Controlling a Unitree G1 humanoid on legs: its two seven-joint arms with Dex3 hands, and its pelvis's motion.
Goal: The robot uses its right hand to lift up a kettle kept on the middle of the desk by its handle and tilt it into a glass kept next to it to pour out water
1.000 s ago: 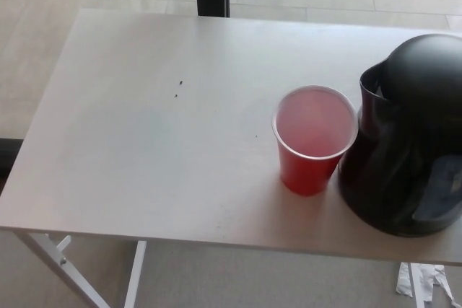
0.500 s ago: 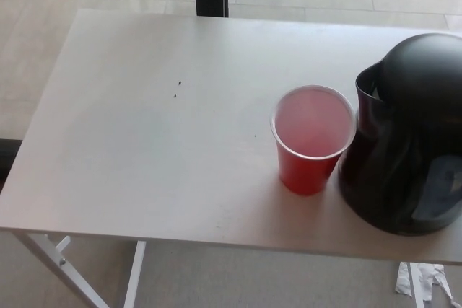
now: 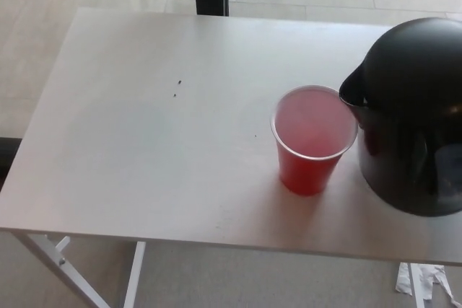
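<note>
No hand in frame, left or right, so finger state can't be told; the kettle's handle runs off the right edge, and any grip on it is out of sight. Black kettle (image 3: 411, 117) sits at the right side of the white desk (image 3: 144, 142), spout (image 3: 351, 94) pointing left and just over the rim of the red cup (image 3: 312, 140). Can't tell for sure whether its base touches the desk, though it looks raised and leaning toward the cup. Cup stands upright, just left of the kettle, pale pinkish inside; liquid level unclear. No stream visible.

Judgement: pour step is starting. To do it well, keep the spout lip over the cup's opening, not its rim, tilt slowly, and avoid nudging the cup with the kettle body since a light cup will tip or slide. Two small dark specks (image 3: 177, 88) lie far left of the cup, irrelevant.
</note>
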